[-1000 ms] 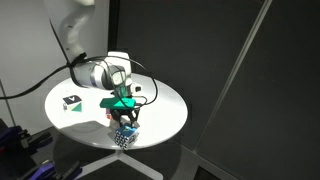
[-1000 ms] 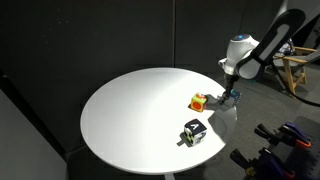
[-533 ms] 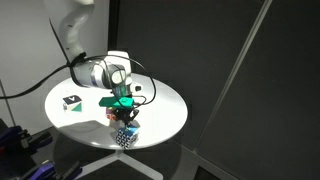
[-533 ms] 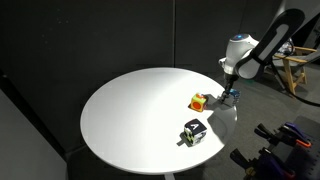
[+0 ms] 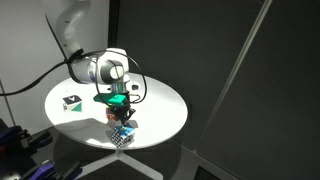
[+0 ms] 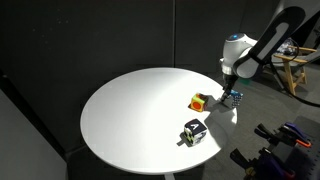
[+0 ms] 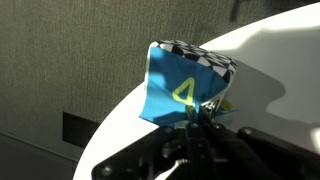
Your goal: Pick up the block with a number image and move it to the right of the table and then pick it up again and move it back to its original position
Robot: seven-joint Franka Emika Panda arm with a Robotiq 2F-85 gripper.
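Note:
The block with a number image (image 7: 178,88) fills the wrist view: a blue face with a yellow "4" and a checkered top. My gripper (image 7: 196,118) is shut on its lower edge, and the block hangs tilted between the fingertips. In both exterior views the gripper (image 5: 121,127) (image 6: 233,96) holds the block (image 5: 122,137) (image 6: 236,99) at the rim of the round white table (image 5: 160,105) (image 6: 130,110). The block is clear of the tabletop.
A red-and-yellow cube (image 6: 199,102) sits just beside the held block. A white cube with a black top (image 6: 193,131) (image 5: 72,101) lies farther along the table's edge. Dark panels surround the table; wooden furniture (image 6: 296,70) stands behind the arm.
The jaws have closed on the block. The arm has shifted slightly, and the block has moved a little with it.

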